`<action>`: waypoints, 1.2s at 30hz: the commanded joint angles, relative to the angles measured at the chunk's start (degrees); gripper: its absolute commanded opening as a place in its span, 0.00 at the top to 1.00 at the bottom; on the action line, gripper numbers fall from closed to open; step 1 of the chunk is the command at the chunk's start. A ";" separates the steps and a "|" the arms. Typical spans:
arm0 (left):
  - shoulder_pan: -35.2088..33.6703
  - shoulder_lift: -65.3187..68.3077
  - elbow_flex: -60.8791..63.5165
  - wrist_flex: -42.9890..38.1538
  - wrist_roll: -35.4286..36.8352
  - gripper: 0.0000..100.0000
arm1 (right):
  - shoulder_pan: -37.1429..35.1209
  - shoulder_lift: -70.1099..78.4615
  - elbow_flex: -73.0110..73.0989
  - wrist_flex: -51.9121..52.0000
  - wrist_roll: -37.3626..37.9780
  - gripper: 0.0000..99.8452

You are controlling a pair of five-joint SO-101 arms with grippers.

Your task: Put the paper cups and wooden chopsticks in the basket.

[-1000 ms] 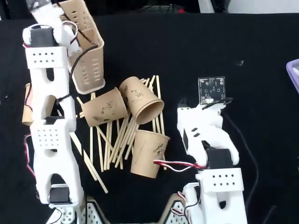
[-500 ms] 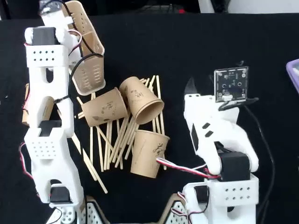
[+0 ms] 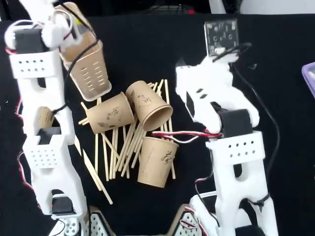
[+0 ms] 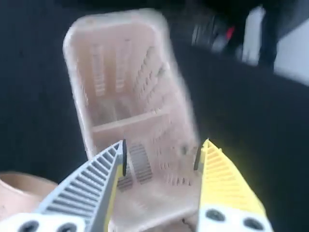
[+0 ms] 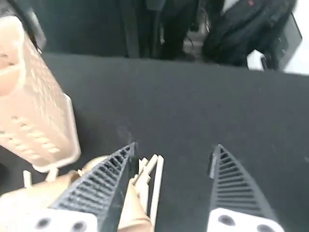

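The tan slotted basket lies at the table's far left, and it also shows in the left wrist view as the basket. My left gripper hangs open just over it, with nothing between its fingers. Three paper cups lie on their sides mid-table: one, a second and a third. They rest on scattered wooden chopsticks. My right gripper is open and empty, above the table beyond the cups, next to chopstick ends.
Another cup lies partly hidden behind the left arm. The right arm stands right of the pile, its cable crossing the chopsticks. A purple object sits at the right edge. Black tabletop stretches to the far right.
The right arm has risen and moved slightly toward the table's far side, gripper now beyond the cups. The left arm has shifted left and back over the basket, which has tilted slightly.
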 commanded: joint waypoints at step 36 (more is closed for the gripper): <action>4.09 16.26 -7.34 -5.10 -2.37 0.97 | -14.51 5.93 4.35 -3.96 -0.70 0.77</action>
